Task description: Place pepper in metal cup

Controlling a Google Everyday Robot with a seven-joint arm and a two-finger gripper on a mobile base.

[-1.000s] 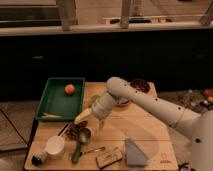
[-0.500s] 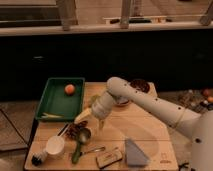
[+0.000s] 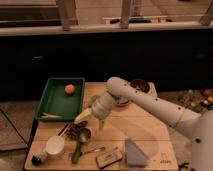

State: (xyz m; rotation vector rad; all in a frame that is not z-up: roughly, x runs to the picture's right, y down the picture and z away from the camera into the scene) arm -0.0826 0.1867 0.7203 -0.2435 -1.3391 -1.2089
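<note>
One pepper (image 3: 77, 151) lies on the table (image 3: 150, 132), touching the metal cup (image 3: 84, 134). Gripper (image 3: 91, 120) hovers beside the cup; jaws are open. Pickup appears pending: descend, grasp pepper.

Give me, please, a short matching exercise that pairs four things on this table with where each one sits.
Things:
1. orange
2. metal cup
3. white cup
4. gripper

Places:
A. near the table's front left corner
B. just above the metal cup, toward the tray
C. inside the green tray
D. at the top end of the pepper

Pairs: 1-C, 2-D, 3-A, 4-B
</note>
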